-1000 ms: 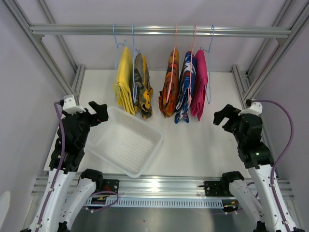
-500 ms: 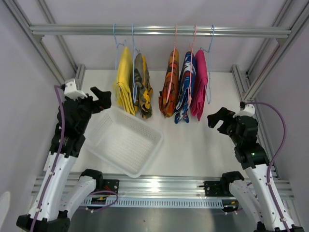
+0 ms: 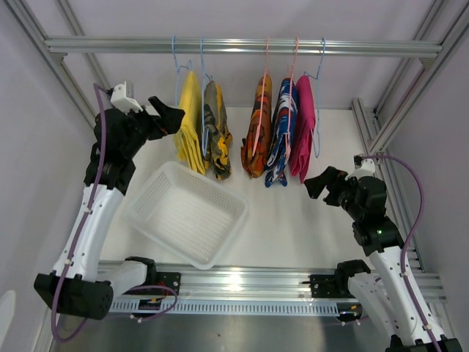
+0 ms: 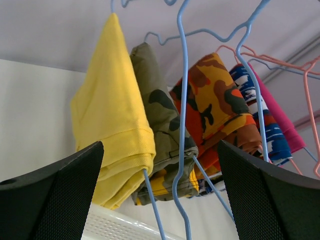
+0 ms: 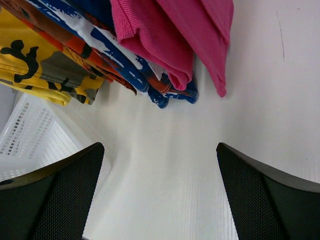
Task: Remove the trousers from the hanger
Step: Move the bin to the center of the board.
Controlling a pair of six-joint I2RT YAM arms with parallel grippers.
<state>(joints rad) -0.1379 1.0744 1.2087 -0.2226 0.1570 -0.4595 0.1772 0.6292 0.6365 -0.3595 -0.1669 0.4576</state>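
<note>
Five small trousers hang on wire hangers from the top rail (image 3: 242,46): plain yellow (image 3: 189,128), camouflage (image 3: 216,132), orange patterned (image 3: 258,128), blue-red-white (image 3: 281,132) and magenta pink (image 3: 303,136). My left gripper (image 3: 170,116) is open and raised just left of the yellow trousers (image 4: 112,115), with the blue hanger (image 4: 181,125) between its jaws in the left wrist view. My right gripper (image 3: 319,183) is open and empty, low, right of and below the pink trousers (image 5: 175,35).
A white perforated basket (image 3: 187,213) sits on the table below the left garments; its corner shows in the right wrist view (image 5: 35,135). Aluminium frame posts stand at both sides and along the near edge.
My left arm has risen and swung up towards the yellow trousers. My right gripper has moved a little left and forward towards the pink trousers.
</note>
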